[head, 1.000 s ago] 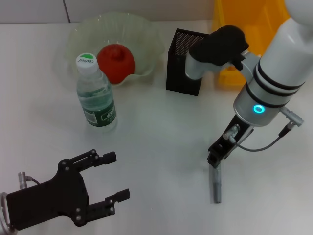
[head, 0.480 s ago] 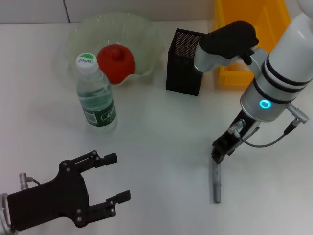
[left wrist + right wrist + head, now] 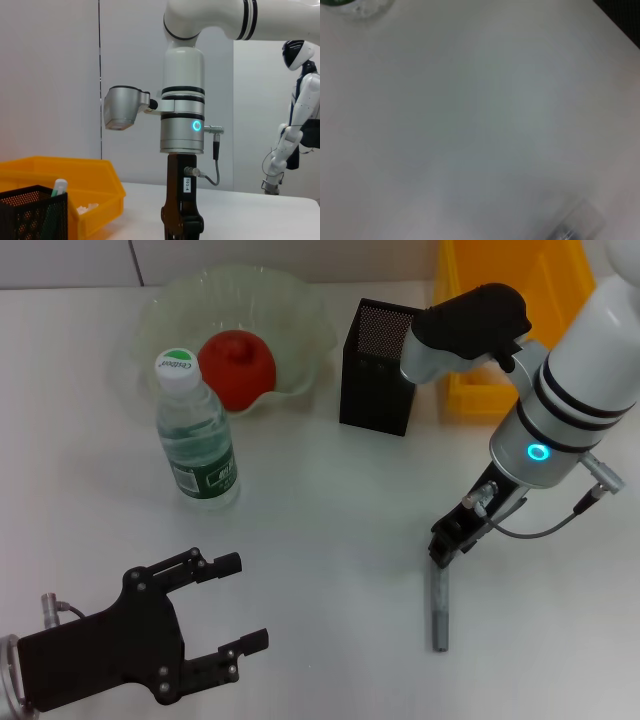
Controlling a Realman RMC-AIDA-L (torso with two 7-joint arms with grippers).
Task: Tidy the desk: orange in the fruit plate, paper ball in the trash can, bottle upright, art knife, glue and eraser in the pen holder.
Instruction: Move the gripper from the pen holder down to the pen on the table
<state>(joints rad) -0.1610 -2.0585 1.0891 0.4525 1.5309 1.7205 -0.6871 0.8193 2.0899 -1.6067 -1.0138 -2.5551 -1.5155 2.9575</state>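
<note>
On the white bench, near my right side, a grey art knife lies flat, its length running near to far, and my right gripper hangs just over its far end; I cannot tell from here whether those fingers are parted or closed. Bare bench lies all around the knife. My left gripper sits low at the near left corner, its fingers spread wide and holding nothing, with bare surface between it and the knife. Farther back on the left, the bottle stands upright on its base, just in front of the fruit plate, whose wavy rim reaches close to the far edge of the bench. The orange rests inside that plate. To the right of the plate, with a gap between them, stands the pen holder, and my right forearm passes just beside its right wall. Behind that arm, at the far right, is the trash can, close beside the holder; the left wrist view shows white scraps lying inside it and a pale capped stick poking above the holder's mesh rim.
</note>
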